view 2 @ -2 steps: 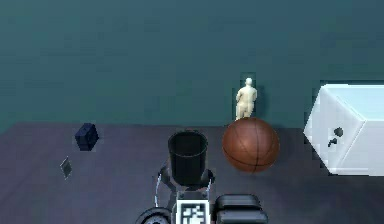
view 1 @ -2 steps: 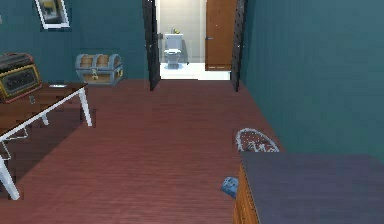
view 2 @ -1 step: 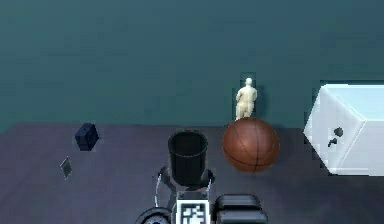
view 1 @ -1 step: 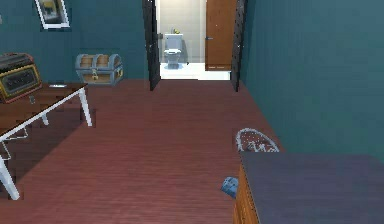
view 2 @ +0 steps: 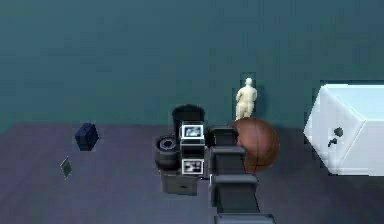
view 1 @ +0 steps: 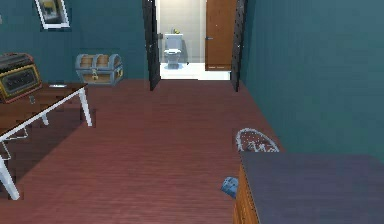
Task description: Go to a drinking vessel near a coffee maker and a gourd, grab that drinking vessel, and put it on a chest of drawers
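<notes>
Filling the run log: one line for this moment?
surface: dresser top | arm: out over it | at jaws: dark cylinder | held: cannot tell | near: ball, statue

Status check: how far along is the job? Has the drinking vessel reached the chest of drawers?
Looks done: the robot stands at a dark-topped cabinet, likely the chest of drawers, with the arm reaching over its top. In hand: a dark cup-like cylinder shows at the gripper; I cannot tell whether the gripper holds it or it stands on the top. Left: confirm it rests there.
</notes>
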Controlling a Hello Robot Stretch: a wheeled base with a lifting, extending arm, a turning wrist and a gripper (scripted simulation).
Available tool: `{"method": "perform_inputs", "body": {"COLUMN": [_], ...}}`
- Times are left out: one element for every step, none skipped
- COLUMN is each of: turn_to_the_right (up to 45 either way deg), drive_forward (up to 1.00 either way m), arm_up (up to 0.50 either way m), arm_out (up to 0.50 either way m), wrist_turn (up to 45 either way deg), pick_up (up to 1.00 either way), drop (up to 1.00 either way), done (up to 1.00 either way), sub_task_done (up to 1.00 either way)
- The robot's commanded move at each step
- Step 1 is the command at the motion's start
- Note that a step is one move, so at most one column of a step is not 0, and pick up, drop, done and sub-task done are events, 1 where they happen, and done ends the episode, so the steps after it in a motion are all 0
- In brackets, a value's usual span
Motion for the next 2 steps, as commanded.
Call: {"method": "perform_inputs", "body": {"turn_to_the_right": [0.0,0.0], "drive_forward": [0.00,0.00], "arm_up": [-0.30,0.00], "arm_out": [0.00,0.00], "wrist_turn": [0.0,0.0], "pick_up": [0.00,0.00], "drop": [0.00,1.00], "done": [0.00,0.00], "sub_task_done": [0.00,0.00]}}
